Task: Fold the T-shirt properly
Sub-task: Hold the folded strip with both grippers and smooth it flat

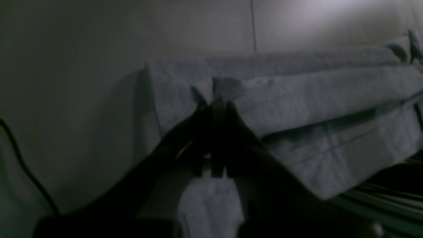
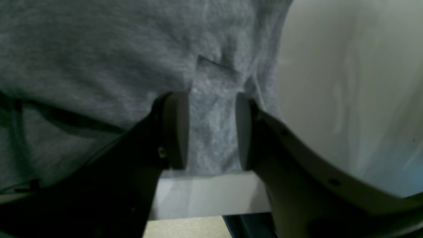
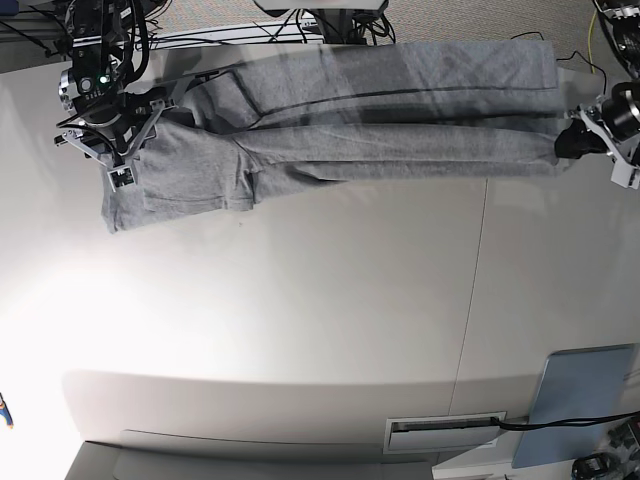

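We see the T-shirt [image 3: 340,130] as soft heather-grey knit cloth, matt and faintly fuzzy, with stitched hems showing in the left wrist view. The table [image 3: 300,320] looks like a smooth white laminate with a low sheen, brightest toward 8 o'clock in the base view. The right gripper [image 2: 211,130] has matt grey, smooth pads [image 2: 176,129] on dark plastic-looking arms. The left gripper [image 1: 216,105] appears dark and matt.
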Controlling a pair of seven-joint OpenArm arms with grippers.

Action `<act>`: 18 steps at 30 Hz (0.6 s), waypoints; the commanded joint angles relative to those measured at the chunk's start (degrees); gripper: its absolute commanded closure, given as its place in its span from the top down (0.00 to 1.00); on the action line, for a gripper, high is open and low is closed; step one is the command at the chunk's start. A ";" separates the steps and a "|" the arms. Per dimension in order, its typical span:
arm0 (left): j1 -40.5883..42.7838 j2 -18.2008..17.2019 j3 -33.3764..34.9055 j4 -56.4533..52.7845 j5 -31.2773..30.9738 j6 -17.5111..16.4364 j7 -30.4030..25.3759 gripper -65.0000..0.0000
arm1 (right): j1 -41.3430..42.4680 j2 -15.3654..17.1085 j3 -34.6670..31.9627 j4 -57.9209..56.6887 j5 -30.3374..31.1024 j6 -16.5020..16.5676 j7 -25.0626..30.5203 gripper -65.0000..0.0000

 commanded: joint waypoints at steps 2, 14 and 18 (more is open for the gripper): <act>-0.11 -1.40 -0.59 1.11 -2.21 0.00 3.04 0.00 | 0.15 0.66 0.37 1.14 -0.26 -0.11 1.03 0.36; 3.96 -1.36 -0.59 1.05 3.06 0.00 0.63 0.00 | 0.17 0.68 0.37 1.14 -0.28 -0.11 1.62 0.36; 4.98 -1.20 -0.59 1.05 6.62 0.20 -2.36 0.14 | 0.17 0.68 0.37 1.14 -0.28 -0.11 1.66 0.36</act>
